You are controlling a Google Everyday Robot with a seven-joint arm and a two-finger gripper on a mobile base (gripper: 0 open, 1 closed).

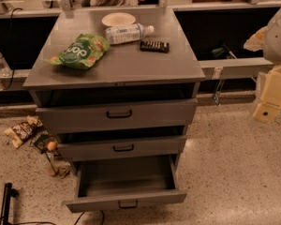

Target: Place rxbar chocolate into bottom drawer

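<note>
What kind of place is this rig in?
Likely a lab or office test area: grey drawer cabinet holding the rxbar chocolate and a chip bag, speckled floor. The gripper hangs at the right edge, off the cabinet.

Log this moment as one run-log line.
rxbar chocolate lying on cabinet top, ungrasped | bottom drawer pulled open, bar not in it | gripper at right edge of view, away from bar

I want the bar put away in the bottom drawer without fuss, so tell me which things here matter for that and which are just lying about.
For the job:
rxbar chocolate, on top of the cabinet
bottom drawer, pulled open
gripper, off at the right edge

Lying about:
green chip bag
clear bottle
white bowl
snack packets, down left of the cabinet
</note>
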